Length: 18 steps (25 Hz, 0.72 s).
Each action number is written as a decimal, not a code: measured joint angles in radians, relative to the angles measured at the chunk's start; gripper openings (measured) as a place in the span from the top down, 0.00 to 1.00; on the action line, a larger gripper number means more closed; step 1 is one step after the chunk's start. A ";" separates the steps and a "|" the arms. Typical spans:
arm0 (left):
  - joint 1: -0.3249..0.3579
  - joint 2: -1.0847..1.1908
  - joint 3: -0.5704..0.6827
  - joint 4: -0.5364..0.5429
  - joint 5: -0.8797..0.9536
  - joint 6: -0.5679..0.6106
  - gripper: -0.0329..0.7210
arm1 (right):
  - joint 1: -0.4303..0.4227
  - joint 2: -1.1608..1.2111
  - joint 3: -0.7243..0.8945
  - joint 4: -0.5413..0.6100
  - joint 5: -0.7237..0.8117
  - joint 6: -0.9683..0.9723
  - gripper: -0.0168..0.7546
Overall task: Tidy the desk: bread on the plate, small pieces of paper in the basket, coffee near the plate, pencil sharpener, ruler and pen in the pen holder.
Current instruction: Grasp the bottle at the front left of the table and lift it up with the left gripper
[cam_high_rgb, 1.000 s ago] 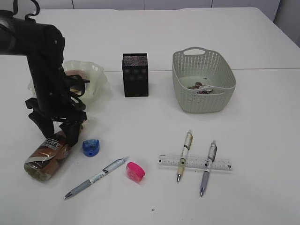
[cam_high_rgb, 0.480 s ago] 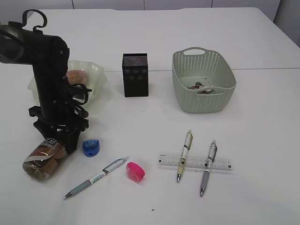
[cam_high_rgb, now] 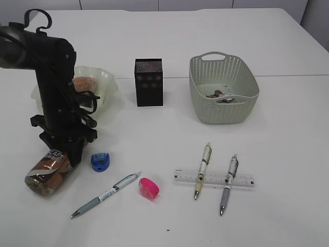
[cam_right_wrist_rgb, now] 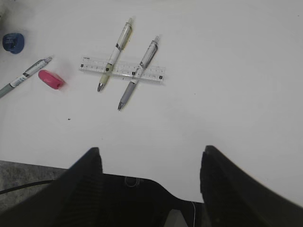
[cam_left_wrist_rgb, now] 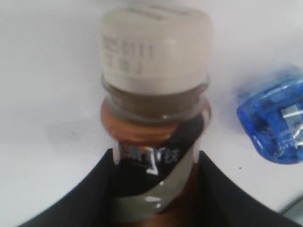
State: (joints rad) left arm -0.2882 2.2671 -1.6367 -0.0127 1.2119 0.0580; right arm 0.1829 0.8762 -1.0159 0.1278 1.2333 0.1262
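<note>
Coffee (cam_high_rgb: 47,172): lying on its side on the counter (cam_high_rgb: 288,154) below the plate (cam_high_rgb: 105,87), left tool (cam_high_rgb: 61,149) clamped on its body; right tool (cam_right_wrist_rgb: 149,165) apart, empty. Done: bread (cam_high_rgb: 82,83) plated, paper (cam_high_rgb: 222,95) in basket (cam_high_rgb: 223,110). Left: coffee, ruler (cam_high_rgb: 213,178), three pens, two sharpeners.

bread (cam_high_rgb: 82,83) on plate (cam_high_rgb: 105,82); pen holder (cam_high_rgb: 148,82) left of basket (cam_high_rgb: 223,88)

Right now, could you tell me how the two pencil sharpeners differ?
The blue sharpener is translucent and lies beside the coffee bottle; the pink sharpener looks opaque and lies near the pen, closer to the front edge. Both are small, similar in size, and rest on the desk.
</note>
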 joint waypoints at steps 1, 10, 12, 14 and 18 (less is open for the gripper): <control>0.000 -0.007 0.000 0.000 -0.004 -0.002 0.55 | 0.000 0.000 0.000 0.000 0.000 0.000 0.36; 0.008 -0.223 0.038 0.013 -0.014 -0.042 0.55 | 0.000 0.000 0.000 0.000 -0.013 0.000 0.36; 0.008 -0.289 0.090 0.013 -0.018 -0.052 0.55 | 0.000 0.000 0.000 0.000 -0.014 0.000 0.36; 0.012 -0.380 0.181 0.006 -0.077 -0.058 0.55 | 0.000 0.000 0.000 0.000 -0.014 0.000 0.36; 0.044 -0.613 0.459 -0.031 -0.378 -0.067 0.55 | 0.000 0.000 0.000 0.000 -0.014 0.000 0.36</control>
State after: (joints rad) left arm -0.2446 1.6544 -1.1779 -0.0435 0.8340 -0.0093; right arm 0.1829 0.8762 -1.0159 0.1278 1.2192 0.1262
